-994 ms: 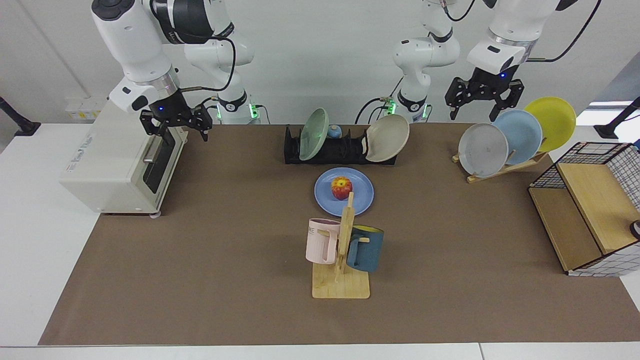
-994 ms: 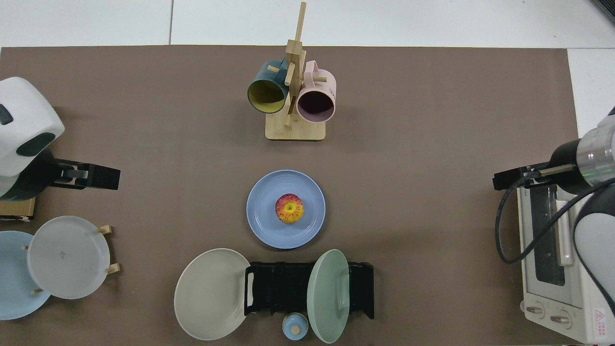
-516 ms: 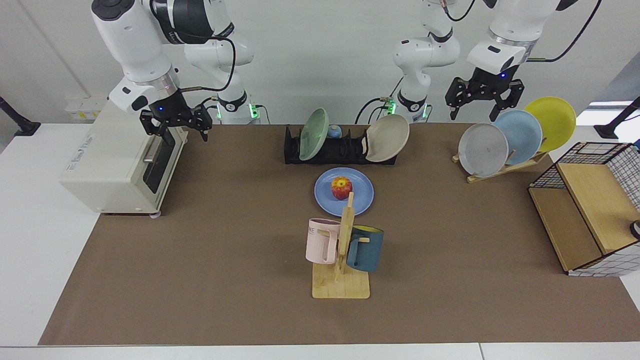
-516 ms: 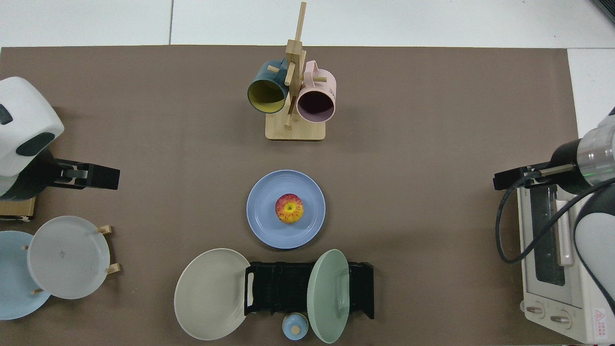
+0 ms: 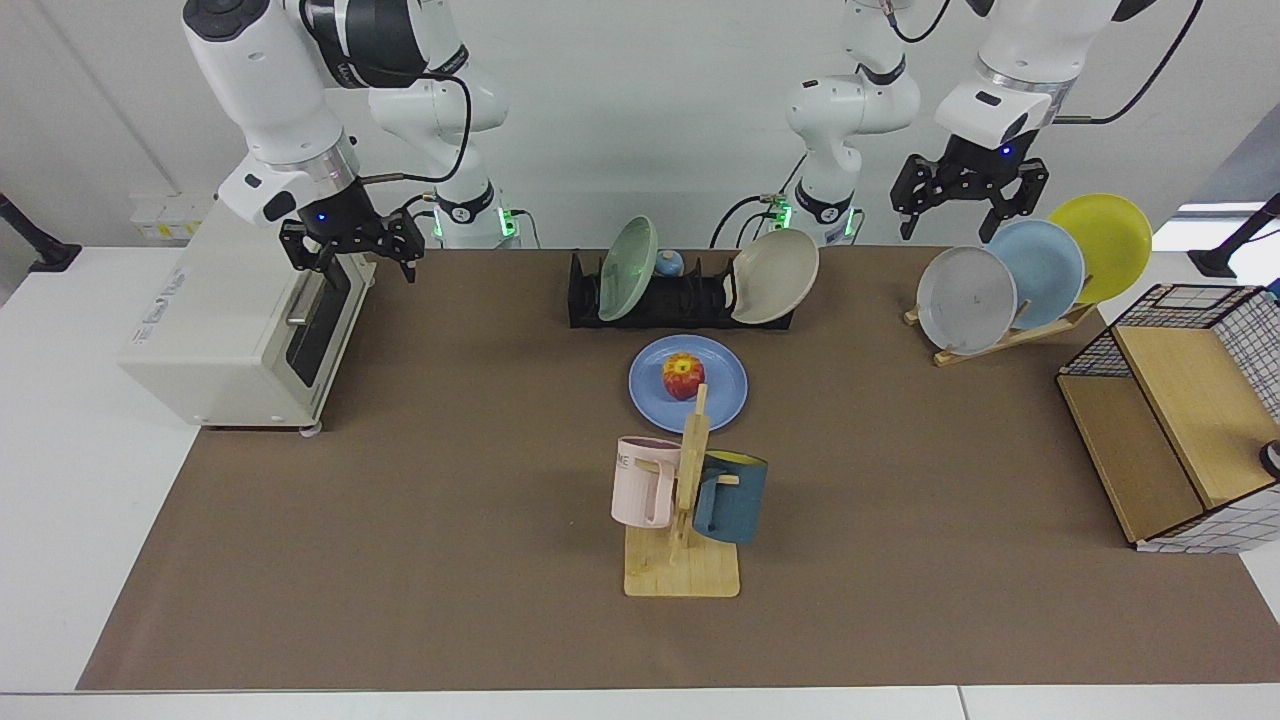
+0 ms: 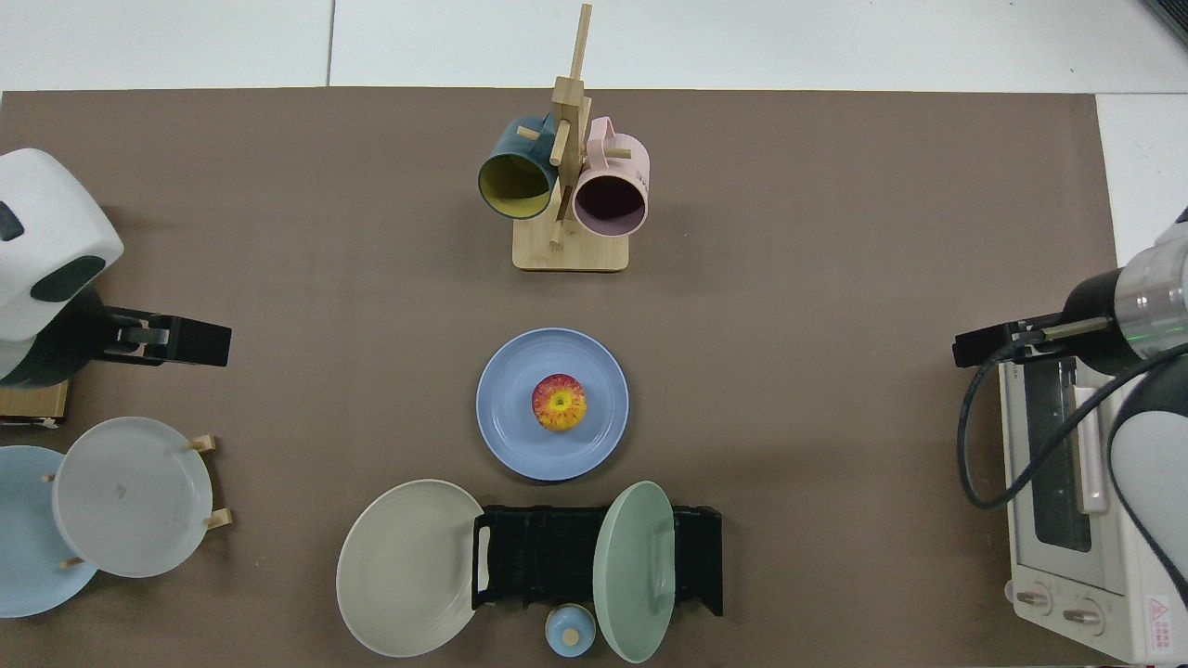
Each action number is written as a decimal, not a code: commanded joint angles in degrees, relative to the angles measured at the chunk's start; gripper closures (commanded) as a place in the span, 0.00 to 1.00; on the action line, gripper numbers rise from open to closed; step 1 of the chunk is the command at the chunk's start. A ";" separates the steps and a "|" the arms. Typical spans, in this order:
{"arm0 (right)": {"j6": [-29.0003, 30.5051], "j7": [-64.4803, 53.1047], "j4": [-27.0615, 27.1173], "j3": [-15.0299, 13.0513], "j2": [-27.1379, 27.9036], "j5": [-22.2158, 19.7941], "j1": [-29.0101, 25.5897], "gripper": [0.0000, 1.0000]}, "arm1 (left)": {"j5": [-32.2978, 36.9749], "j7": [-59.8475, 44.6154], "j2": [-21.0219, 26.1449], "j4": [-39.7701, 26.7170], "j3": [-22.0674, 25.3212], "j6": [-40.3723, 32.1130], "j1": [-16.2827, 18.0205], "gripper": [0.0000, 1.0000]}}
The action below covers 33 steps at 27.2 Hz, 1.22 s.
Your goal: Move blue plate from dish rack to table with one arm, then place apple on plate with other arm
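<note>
both pincers, left pincer (image 5: 967, 213) and right pincer (image 5: 349, 256), gape empty; top view and facing view show apple (image 6: 559, 403) centred on blue plate (image 6: 506, 431).

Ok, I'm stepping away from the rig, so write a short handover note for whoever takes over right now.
Left gripper: open, empty, raised above the wooden plate stand.
Right gripper: open, empty, raised by the toaster oven.
Blue plate: flat on the table, in front of the dish rack.
Apple: on the plate.
Done: both steps, as far as the views show.
Left: nothing visible.
</note>
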 commanded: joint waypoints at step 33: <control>0.72 -0.72 -0.62 0.69 -0.52 0.31 -1.70 0.00 | -0.03 -0.09 -1.42 0.22 0.23 -0.94 -0.29 0.00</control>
